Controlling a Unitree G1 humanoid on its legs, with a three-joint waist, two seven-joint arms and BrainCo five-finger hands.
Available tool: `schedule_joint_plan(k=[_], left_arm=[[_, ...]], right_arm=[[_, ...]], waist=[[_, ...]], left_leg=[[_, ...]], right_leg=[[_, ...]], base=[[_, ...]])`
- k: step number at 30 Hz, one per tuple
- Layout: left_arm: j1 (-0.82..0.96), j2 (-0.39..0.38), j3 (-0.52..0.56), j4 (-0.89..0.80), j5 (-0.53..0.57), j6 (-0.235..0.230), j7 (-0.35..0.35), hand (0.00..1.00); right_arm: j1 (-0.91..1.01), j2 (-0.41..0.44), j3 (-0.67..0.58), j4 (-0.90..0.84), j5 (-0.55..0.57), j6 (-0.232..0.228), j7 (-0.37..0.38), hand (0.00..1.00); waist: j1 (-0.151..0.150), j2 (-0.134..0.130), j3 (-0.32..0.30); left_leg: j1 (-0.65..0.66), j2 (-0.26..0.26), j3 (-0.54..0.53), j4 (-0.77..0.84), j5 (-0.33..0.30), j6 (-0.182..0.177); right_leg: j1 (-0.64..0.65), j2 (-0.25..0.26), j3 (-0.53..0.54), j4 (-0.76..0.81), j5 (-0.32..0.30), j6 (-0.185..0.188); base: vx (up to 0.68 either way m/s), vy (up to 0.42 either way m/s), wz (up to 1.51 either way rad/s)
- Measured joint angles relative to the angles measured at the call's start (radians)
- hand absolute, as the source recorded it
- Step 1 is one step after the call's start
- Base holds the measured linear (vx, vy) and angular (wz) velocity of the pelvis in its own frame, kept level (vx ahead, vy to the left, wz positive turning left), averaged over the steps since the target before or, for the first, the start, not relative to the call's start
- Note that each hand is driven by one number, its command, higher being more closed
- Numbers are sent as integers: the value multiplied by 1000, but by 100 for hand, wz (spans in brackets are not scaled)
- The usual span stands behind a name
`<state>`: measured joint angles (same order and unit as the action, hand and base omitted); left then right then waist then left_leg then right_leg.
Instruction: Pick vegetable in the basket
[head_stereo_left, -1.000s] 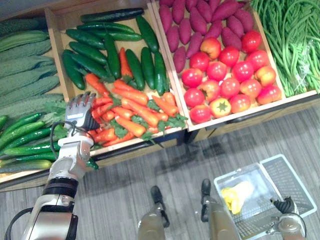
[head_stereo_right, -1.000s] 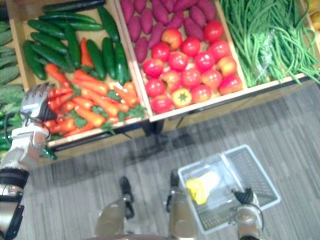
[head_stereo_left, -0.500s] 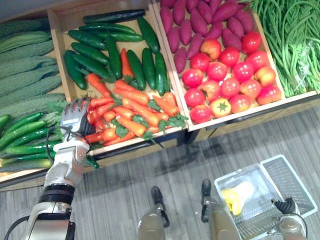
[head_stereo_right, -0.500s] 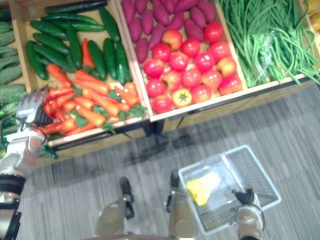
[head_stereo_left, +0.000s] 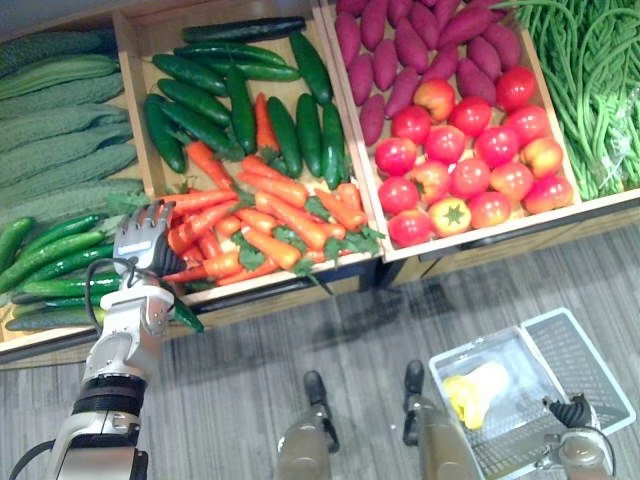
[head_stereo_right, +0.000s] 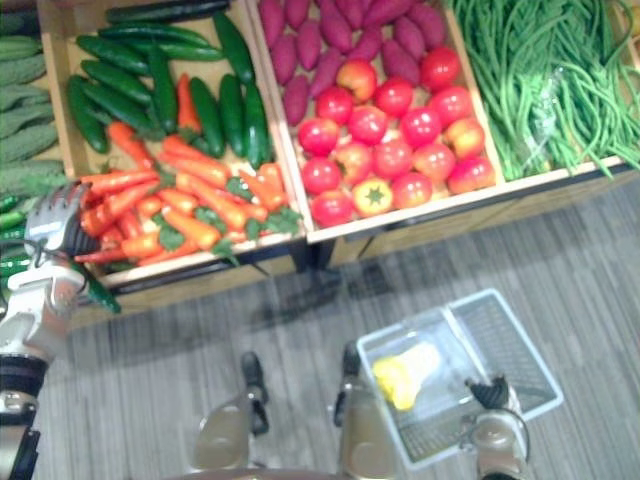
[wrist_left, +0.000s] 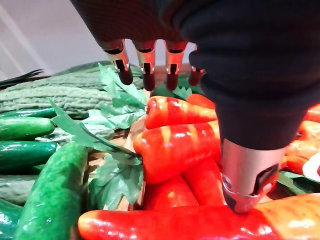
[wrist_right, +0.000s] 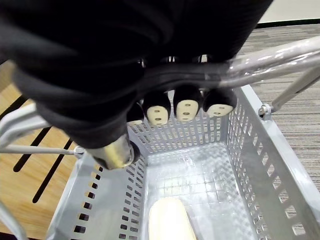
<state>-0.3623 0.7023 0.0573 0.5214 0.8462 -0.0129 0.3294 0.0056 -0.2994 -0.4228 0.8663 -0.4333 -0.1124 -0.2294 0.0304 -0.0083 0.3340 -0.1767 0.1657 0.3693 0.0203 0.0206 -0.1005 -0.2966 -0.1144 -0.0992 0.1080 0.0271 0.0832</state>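
Orange carrots (head_stereo_left: 265, 215) with green tops fill the near half of a wooden crate (head_stereo_left: 128, 60). My left hand (head_stereo_left: 145, 240) hovers at that pile's left edge, open. In the left wrist view its fingers (wrist_left: 145, 67) reach straight over the carrots (wrist_left: 175, 150) and its thumb (wrist_left: 245, 180) rests on one. Low on the right, a grey plastic basket (head_stereo_left: 590, 370) hangs above the floor with a yellow item (head_stereo_left: 470, 392) inside. My right hand (head_stereo_left: 570, 412) is shut on the basket handle (wrist_right: 270, 62), fingers (wrist_right: 187, 107) curled round it.
Dark cucumbers (head_stereo_left: 230, 100) lie behind the carrots in the same crate. Bitter gourds (head_stereo_left: 60, 120) and small cucumbers (head_stereo_left: 50, 270) are to the left. Sweet potatoes (head_stereo_left: 400, 50), tomatoes (head_stereo_left: 465, 150) and green beans (head_stereo_left: 600, 90) are to the right. Grey plank floor (head_stereo_left: 300, 350) runs below the stand.
The whole picture has shifted a little right, so the camera moved. My left hand has slid slightly toward the carrot pile's near left edge. The right hand and basket are unchanged.
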Motion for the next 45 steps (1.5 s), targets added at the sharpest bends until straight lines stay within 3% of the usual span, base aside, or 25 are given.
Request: schedule_joint_plan(k=[13,14,22,32,45], left_arm=[[-56,-44,20,46,-1,25,7,0],[-63,-44,20,51,-1,25,10,100],[-129,-44,31,73,0,46,57,100],[-139,-79,8,150,0,45,15,100],[-134,-79,7,108,0,45,6,100]], right_arm=[[-4,0,11,-37,0,0,1,100],[-4,0,16,-37,0,0,1,100],[-5,0,40,-52,0,-1,1,100],[3,0,40,-65,0,-1,1,100],[28,4,41,-66,0,0,1,100]], waist=[[0,-4,3],[1,-6,5],[3,-14,10],[-2,-16,11],[-1,-21,8]], left_leg=[[-35,5,5,7,-2,-1],[-36,5,5,9,-3,-2],[-47,6,31,18,-9,0],[-45,25,46,42,-17,-1],[-45,31,52,53,-18,-2]], right_leg=[[-33,2,1,0,2,2],[-34,2,1,-1,2,2],[-48,2,25,-18,21,5],[-33,8,41,-42,45,7],[-29,11,42,-42,48,8]], base=[[9,0,0],[0,0,0],[10,3,-8],[-10,-8,-4],[0,0,0]])
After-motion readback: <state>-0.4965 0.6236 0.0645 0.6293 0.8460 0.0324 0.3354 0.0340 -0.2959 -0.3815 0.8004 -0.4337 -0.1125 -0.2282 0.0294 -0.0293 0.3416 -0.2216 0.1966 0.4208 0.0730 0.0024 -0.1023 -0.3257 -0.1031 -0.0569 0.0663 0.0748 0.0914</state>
